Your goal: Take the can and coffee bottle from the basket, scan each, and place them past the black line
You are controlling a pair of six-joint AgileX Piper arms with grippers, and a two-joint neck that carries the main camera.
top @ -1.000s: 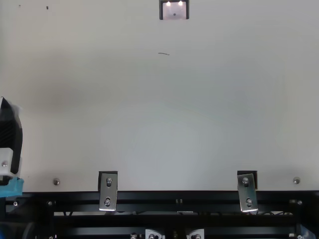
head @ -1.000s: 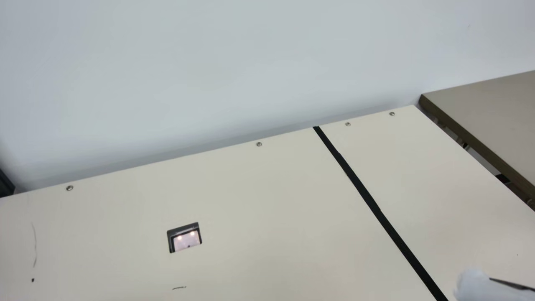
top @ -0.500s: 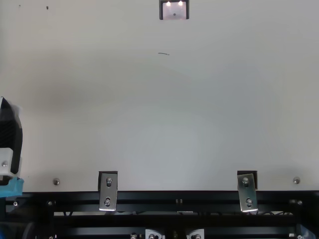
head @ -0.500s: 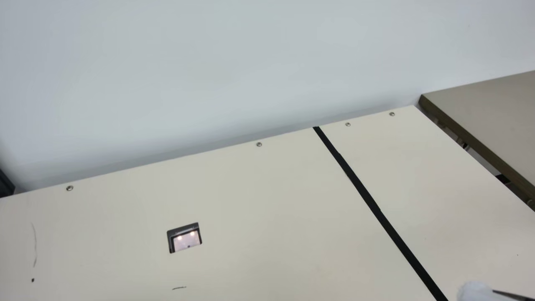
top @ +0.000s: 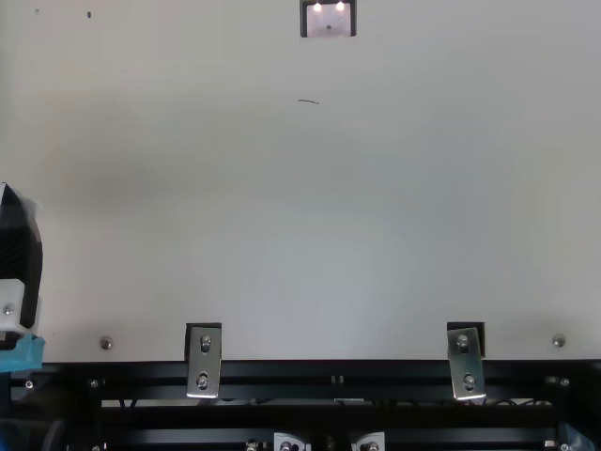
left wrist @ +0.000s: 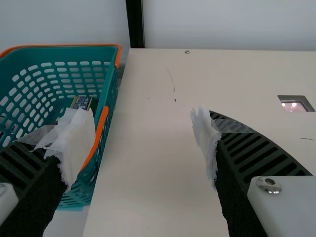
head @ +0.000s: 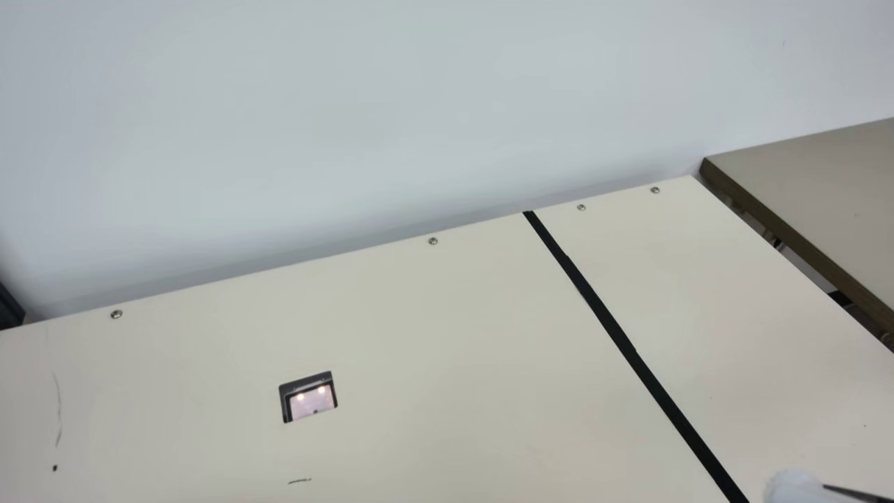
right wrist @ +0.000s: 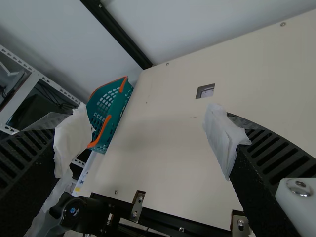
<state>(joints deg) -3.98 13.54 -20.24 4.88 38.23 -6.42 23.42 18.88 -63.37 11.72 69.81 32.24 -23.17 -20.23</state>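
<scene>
Basket (left wrist: 59, 53) beside the tabletop's (left wrist: 148, 148) left end holds a printed item (left wrist: 81, 102), half hidden; can or bottle, I can't tell. Picking looks like the step in hand. Next, the left claw (left wrist: 142, 140) should shift sideways over the basket and dip in. It points forward near the basket, empty, fingers spread; the right claw (right wrist: 148, 140) hangs wide open, well apart from the basket.
</scene>
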